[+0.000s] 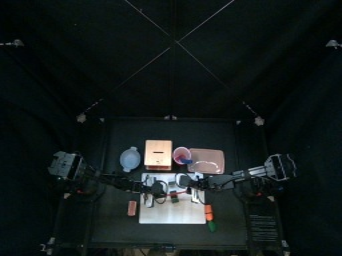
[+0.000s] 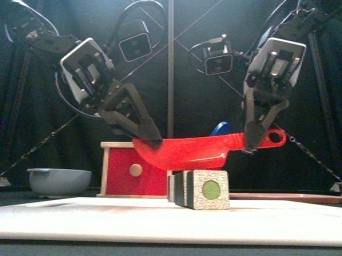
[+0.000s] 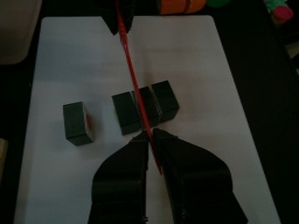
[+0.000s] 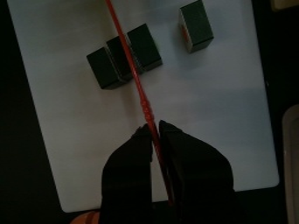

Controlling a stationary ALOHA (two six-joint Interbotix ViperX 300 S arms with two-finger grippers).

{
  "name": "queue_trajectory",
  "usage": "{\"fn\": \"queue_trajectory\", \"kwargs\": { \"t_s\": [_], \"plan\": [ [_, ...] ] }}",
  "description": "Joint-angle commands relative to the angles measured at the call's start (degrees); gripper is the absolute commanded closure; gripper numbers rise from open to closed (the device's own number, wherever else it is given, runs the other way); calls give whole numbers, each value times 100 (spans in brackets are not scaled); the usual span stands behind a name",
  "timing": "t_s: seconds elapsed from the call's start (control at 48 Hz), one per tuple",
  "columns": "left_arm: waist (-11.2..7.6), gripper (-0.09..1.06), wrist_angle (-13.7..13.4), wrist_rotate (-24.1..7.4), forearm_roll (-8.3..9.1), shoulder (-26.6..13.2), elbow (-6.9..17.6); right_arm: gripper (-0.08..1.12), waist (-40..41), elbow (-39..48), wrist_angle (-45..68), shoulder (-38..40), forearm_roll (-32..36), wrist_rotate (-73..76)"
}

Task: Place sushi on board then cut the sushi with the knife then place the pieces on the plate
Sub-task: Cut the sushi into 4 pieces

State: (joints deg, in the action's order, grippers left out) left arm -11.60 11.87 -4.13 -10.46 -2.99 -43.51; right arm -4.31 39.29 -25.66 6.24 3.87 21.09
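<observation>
Black bench's six o'clock side holds a white cutting board carrying dark green toy sushi blocks, above which left end effector and right end effector each pinch the red toy knife: apparently the cutting step, likely needing a level downward press.

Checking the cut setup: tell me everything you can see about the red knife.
The red knife looks like toy plastic, with a broad blade and a short handle. It is held edge down, handle end slightly higher, the left gripper shut on its tip end, the right gripper on its handle. It hangs over the sushi, aligned between two blocks; contact is unclear.
</observation>
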Motion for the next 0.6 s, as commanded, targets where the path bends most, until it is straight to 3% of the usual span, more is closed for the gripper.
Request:
{"fn": "queue_trajectory", "kwargs": {
  "t_s": [0.021,0.604],
  "plan": [
    [-79,44,35,9,18,35,132,71,149,-97,26,70,9,62],
    [-53,44,35,0,9,0,132,71,202,-70,44,0,18,53]
  ]
}}
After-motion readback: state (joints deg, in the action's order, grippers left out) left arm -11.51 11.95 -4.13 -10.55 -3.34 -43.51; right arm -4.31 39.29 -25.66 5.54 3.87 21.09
